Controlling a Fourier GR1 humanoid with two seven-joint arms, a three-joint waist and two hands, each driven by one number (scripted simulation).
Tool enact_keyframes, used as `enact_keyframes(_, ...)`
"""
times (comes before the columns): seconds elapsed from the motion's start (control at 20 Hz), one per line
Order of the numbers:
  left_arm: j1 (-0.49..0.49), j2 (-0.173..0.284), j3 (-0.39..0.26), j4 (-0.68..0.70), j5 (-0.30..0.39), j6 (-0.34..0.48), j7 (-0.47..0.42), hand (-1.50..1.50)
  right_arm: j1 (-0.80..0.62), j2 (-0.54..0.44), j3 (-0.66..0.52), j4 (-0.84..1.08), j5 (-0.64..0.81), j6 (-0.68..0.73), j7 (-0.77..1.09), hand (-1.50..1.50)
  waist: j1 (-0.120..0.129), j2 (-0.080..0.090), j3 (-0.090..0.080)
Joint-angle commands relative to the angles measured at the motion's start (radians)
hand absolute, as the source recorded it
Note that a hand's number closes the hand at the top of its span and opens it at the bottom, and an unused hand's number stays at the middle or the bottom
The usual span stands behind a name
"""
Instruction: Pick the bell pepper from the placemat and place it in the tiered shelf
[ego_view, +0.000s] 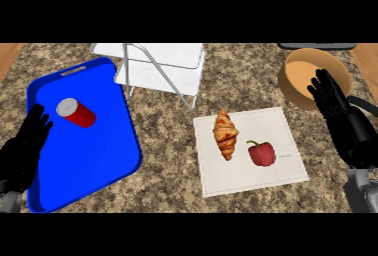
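A red bell pepper with a green stem lies on the white placemat at the lower right of the counter, beside a croissant. The white wire tiered shelf stands at the back centre. My right hand is at the right edge, fingers straight and pointing up, to the right of the placemat and apart from the pepper. At the left edge my left hand is open too, over the rim of the blue tray. Neither hand holds anything.
A red can stands on the blue tray at the left. A tan bowl sits at the back right, partly behind my right hand. Speckled stone counter shows between the tray and the placemat.
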Motion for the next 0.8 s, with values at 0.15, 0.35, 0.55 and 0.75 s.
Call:
enact_keyframes(0.15, -0.029, -0.076, -0.057, 0.118, 0.002, -0.015, 0.064, 0.0, 0.045, -0.122, -0.125, -0.042, 0.082, 0.029, -0.223, 1.5, -0.04, -0.052, 0.007)
enact_keyframes(0.35, 0.018, -0.111, -0.084, 0.124, 0.05, -0.062, 0.08, 0.0, 0.138, -0.273, -0.204, 0.121, 0.337, -0.114, -0.162, 1.5, -0.058, -0.035, 0.003)
enact_keyframes(0.55, -0.009, -0.144, -0.117, 0.175, 0.031, -0.115, 0.063, 0.0, 0.149, -0.142, -0.226, 0.293, 0.196, -0.041, -0.385, -1.5, -0.007, -0.048, 0.008)
enact_keyframes(0.75, -0.027, -0.172, -0.101, 0.236, 0.029, -0.13, 0.038, 0.0, 0.222, -0.237, -0.253, 0.245, 0.153, 0.12, -0.509, -1.5, -0.018, -0.052, 0.007)
